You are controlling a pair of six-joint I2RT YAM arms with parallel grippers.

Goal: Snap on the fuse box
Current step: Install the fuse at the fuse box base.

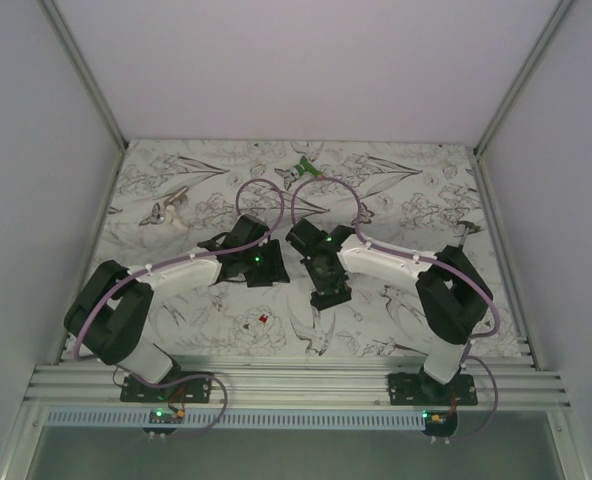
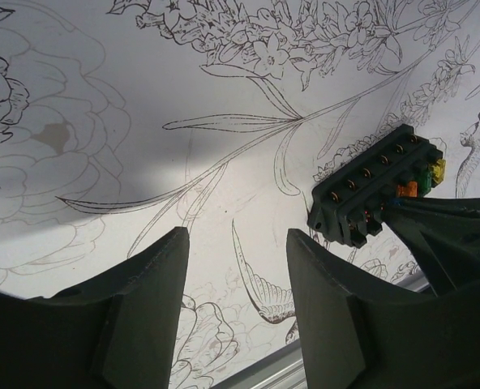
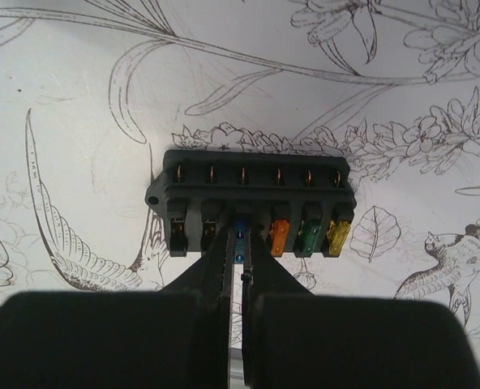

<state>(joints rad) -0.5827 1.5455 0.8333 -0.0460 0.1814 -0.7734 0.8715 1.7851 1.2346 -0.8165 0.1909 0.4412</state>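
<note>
The fuse box point(image 3: 252, 190) is a black oblong block lying flat on the flower-print table. Orange point(image 3: 280, 237), green point(image 3: 308, 238) and yellow point(image 3: 338, 237) fuses sit in its right slots, and two left slots hold none. My right gripper point(image 3: 240, 243) is shut on a small blue fuse point(image 3: 239, 231) at the box's third slot. The box also shows in the left wrist view point(image 2: 374, 186), to the right of my left gripper point(image 2: 236, 243), which is open and empty just above the table. In the top view both grippers point(image 1: 261, 268) point(image 1: 328, 285) meet at mid-table.
A green-and-white gadget point(image 1: 306, 165) lies at the table's far edge. A tiny red fuse point(image 1: 264, 319) lies near the front, between the arms. The metal rail point(image 1: 296, 380) runs along the near edge. White walls enclose the sides.
</note>
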